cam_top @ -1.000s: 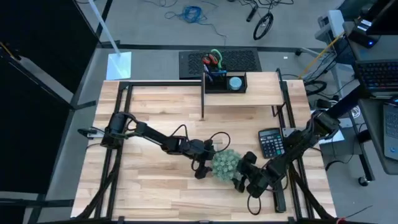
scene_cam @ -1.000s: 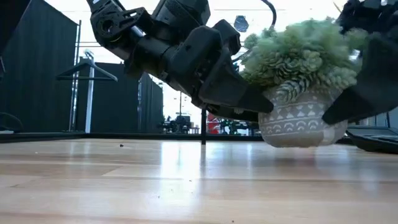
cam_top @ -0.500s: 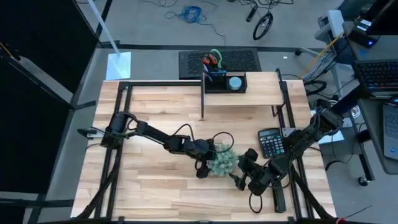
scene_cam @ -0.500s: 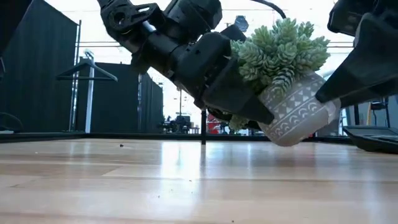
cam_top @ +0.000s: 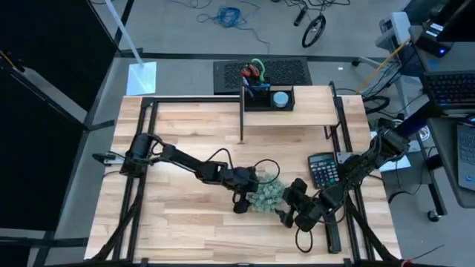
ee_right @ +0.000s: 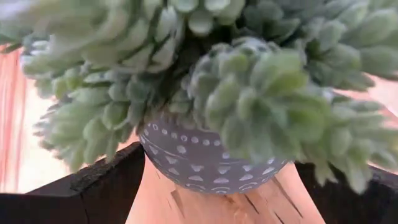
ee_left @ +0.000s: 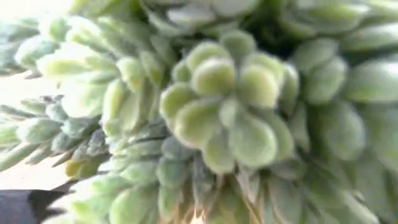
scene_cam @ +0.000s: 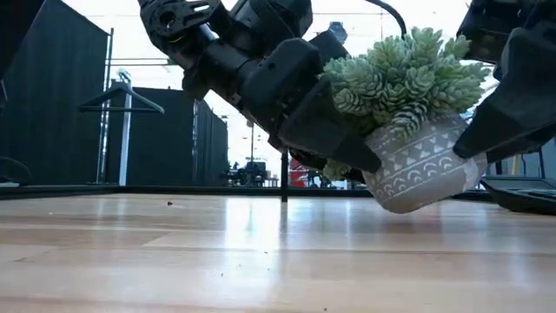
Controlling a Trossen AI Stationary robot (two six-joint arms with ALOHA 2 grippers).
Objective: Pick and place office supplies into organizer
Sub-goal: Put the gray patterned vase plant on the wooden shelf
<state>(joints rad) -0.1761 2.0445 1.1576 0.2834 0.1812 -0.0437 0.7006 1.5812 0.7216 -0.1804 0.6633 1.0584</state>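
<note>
The plant pot (cam_top: pixel 266 196) hangs tilted just above the surface (cam_top: pixel 178 222); the calculator (cam_top: pixel 323 170) lies right of it, the organizer (cam_top: pixel 269 97) well behind it.

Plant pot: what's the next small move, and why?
Probably lower the plant pot level onto the table. The low view shows it tilted, clear of the wood, between the left gripper and right gripper; a tilted pot might slip, and it is not an office supply.
</note>
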